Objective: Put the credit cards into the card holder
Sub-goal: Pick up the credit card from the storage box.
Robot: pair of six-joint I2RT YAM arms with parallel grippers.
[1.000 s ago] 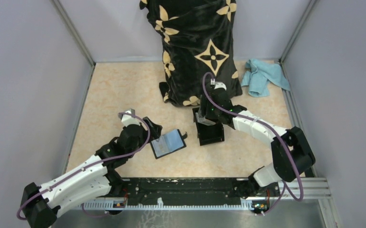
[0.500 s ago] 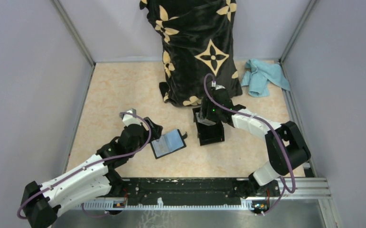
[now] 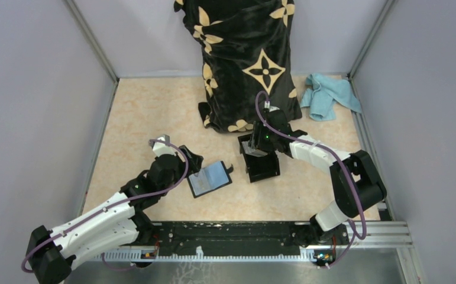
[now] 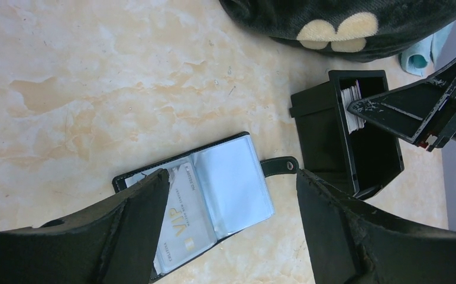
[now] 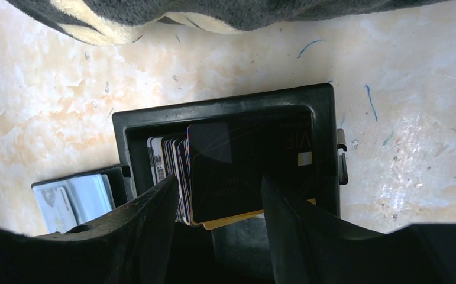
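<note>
The black card holder (image 3: pixel 209 178) lies open on the table, its strap tab (image 4: pixel 280 166) pointing at the box. In the left wrist view the card holder (image 4: pixel 237 189) shows clear sleeves, with a pale VIP card (image 4: pixel 181 216) in the left one. My left gripper (image 4: pixel 232 177) is open just above it, at its left end in the top view (image 3: pixel 193 164). The rigid black box (image 5: pixel 225 106) holds a stack of credit cards (image 5: pixel 169 168), with a dark card (image 5: pixel 249 165) and a gold card (image 5: pixel 237 220) leaning in front. My right gripper (image 5: pixel 218 180) is open over the box, its fingers either side of the dark card.
A black cloth with gold flowers (image 3: pixel 246 59) stands behind the box. A teal rag (image 3: pixel 329 94) lies at the back right. Grey walls close in the table on three sides. The box (image 3: pixel 262 165) sits just right of the card holder.
My right arm's elbow has swung inward and its gripper has shifted slightly left over the box. The left arm and the card holder have not moved.
</note>
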